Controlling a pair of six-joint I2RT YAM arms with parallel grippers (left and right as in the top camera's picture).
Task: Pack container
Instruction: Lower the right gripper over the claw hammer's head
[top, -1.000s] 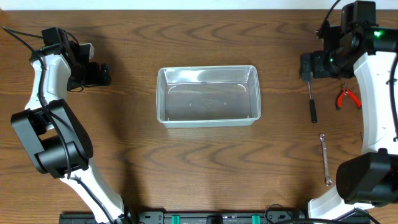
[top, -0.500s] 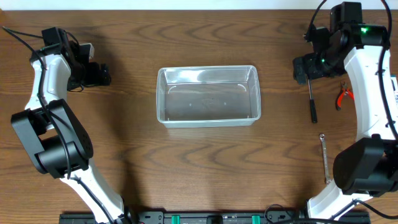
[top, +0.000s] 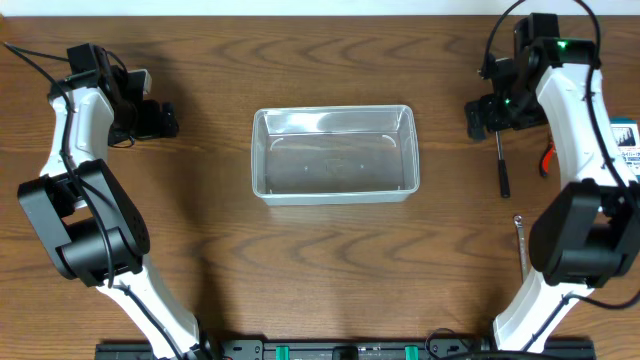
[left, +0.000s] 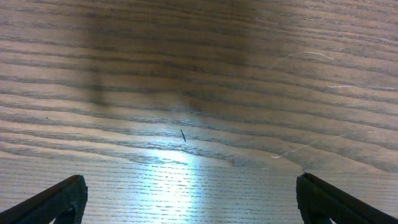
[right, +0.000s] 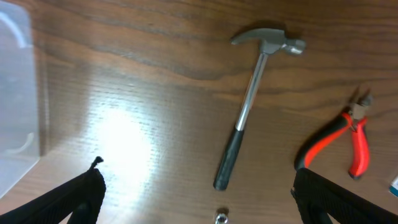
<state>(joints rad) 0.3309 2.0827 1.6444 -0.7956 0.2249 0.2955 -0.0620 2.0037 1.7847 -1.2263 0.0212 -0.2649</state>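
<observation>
Your left gripper is spread wide over bare wood near the table's left edge, holding nothing. At the table's centre sits the container, a rectangular tub of clear, thin, glossy plastic. It's probably light and slippery, so pinch its rim. Your right gripper, equally wide and empty, hovers over the steel-headed hammer and red-handled pliers near the right edge.

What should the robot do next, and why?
Probably lower the open right gripper onto the hammer handle and close on it. The container is empty, and the hammer lies loose on the table, nearest to that gripper.
</observation>
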